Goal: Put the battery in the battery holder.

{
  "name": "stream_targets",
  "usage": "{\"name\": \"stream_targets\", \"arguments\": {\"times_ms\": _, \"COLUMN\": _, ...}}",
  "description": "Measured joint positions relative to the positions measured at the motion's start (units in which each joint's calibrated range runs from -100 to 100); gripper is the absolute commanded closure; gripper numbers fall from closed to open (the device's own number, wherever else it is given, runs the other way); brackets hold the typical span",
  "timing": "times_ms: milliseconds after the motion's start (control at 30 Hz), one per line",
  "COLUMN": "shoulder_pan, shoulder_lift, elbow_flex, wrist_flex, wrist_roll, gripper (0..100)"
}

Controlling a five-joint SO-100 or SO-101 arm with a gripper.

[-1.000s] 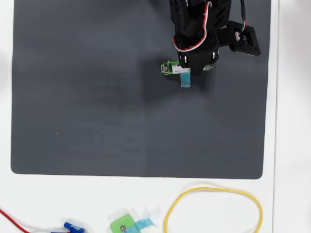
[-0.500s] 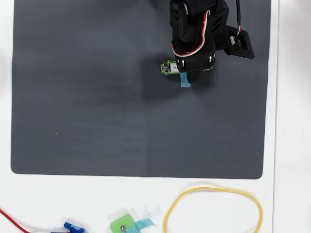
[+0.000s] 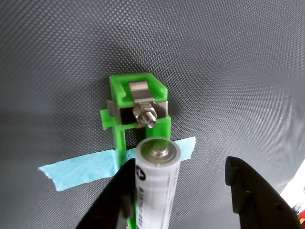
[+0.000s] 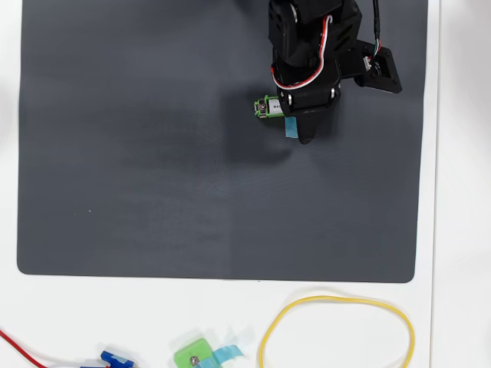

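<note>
Wrist view: the battery (image 3: 155,188) is tilted lengthwise over the battery holder (image 3: 136,107), with its raised plus end facing the holder's far end, where a metal contact clip and a screw are sitting inside the green end wall. The battery's end is standing just short of that screw. A light blue tape strip (image 3: 81,169) is running crosswise under the holder and sticking to the dark mat (image 3: 57,57). The claw (image 3: 186,198) is standing part open: the left finger is lying against the battery's left side, while the right finger is standing clear of the battery with mat showing in the gap. The battery is not seated fully in the frame.

Overhead view: the arm is covering most of the holder (image 4: 265,106); only its left end and the tape tip (image 4: 291,128) are showing, in the upper right part of the mat (image 4: 153,153). On the white worktop (image 4: 460,230) below the mat, a yellow cable loop (image 4: 337,330), a small green piece with blue tape (image 4: 193,355), a red wire (image 4: 19,349) and a blue connector (image 4: 115,359) are lying well apart from the holder.
</note>
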Motion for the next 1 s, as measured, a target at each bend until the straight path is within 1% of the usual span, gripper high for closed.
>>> {"name": "stream_targets", "arguments": {"times_ms": 100, "shoulder_pan": 0.0, "shoulder_lift": -1.0, "elbow_flex": 0.1, "wrist_flex": 0.4, "wrist_roll": 0.0, "gripper": 82}}
{"name": "stream_targets", "arguments": {"times_ms": 200, "shoulder_pan": 0.0, "shoulder_lift": -6.0, "elbow_flex": 0.2, "wrist_flex": 4.6, "wrist_roll": 0.0, "gripper": 82}}
{"name": "stream_targets", "arguments": {"times_ms": 367, "shoulder_pan": 0.0, "shoulder_lift": -7.0, "elbow_flex": 0.2, "wrist_flex": 4.7, "wrist_roll": 0.0, "gripper": 83}}
{"name": "stream_targets", "arguments": {"times_ms": 400, "shoulder_pan": 0.0, "shoulder_lift": -7.0, "elbow_flex": 0.2, "wrist_flex": 4.7, "wrist_roll": 0.1, "gripper": 91}}
{"name": "stream_targets", "arguments": {"times_ms": 500, "shoulder_pan": 0.0, "shoulder_lift": -7.5, "elbow_flex": 0.2, "wrist_flex": 5.9, "wrist_roll": 0.2, "gripper": 100}}
{"name": "stream_targets", "arguments": {"times_ms": 600, "shoulder_pan": 0.0, "shoulder_lift": -11.1, "elbow_flex": 0.4, "wrist_flex": 6.7, "wrist_roll": 0.2, "gripper": 100}}
{"name": "stream_targets", "arguments": {"times_ms": 667, "shoulder_pan": 0.0, "shoulder_lift": -16.4, "elbow_flex": 0.5, "wrist_flex": 10.2, "wrist_roll": 0.2, "gripper": 100}}
{"name": "stream_targets", "arguments": {"times_ms": 833, "shoulder_pan": 0.0, "shoulder_lift": -17.0, "elbow_flex": 0.5, "wrist_flex": 10.2, "wrist_roll": 0.2, "gripper": 100}}
{"name": "stream_targets", "arguments": {"times_ms": 933, "shoulder_pan": 4.6, "shoulder_lift": -17.0, "elbow_flex": 0.5, "wrist_flex": 10.2, "wrist_roll": 0.2, "gripper": 100}}
{"name": "stream_targets", "arguments": {"times_ms": 1000, "shoulder_pan": 5.5, "shoulder_lift": -17.0, "elbow_flex": 0.5, "wrist_flex": 10.2, "wrist_roll": 0.3, "gripper": 100}}
